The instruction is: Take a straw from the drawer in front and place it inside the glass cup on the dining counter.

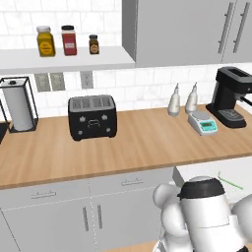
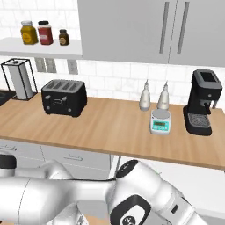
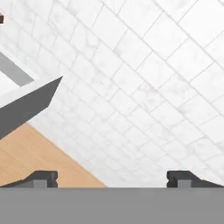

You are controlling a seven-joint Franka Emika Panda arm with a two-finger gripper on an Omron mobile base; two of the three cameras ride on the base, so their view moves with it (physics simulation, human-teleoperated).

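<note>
In the left base view, a paper towel holder (image 1: 18, 104) stood at the far left of the wooden worktop (image 1: 123, 142), below a white shelf (image 1: 64, 60) that carried three jars: a yellow jar (image 1: 45, 41), a red jar (image 1: 69, 40) and a small dark jar (image 1: 94, 44). A black toaster (image 1: 92, 117) sat to the right of the towel holder, against the tiled wall. Further right, two pale bottles (image 1: 182, 100) stood side by side near the wall, with a small kitchen scale (image 1: 202, 122) just in front of them and a black coffee machine (image 1: 229, 97) at the right end of the worktop. Below the worktop edge at the right, the drawer (image 1: 216, 170) stood pulled out, its pale interior exposed. The straw (image 1: 230, 180) lay flat inside it as a thin green line, tilted, just beyond the white arm (image 1: 204, 216) that rose in front. The right base view showed the same worktop items in the same order, with the arm (image 2: 88, 193) crossing the lower part of the view. In the hand view, the gripper (image 3: 112, 178) pointed at white tiling, with a wooden surface (image 3: 35, 157) at the lower left; its two dark fingertips (image 3: 41, 178) stood wide apart, with nothing between them.
</note>
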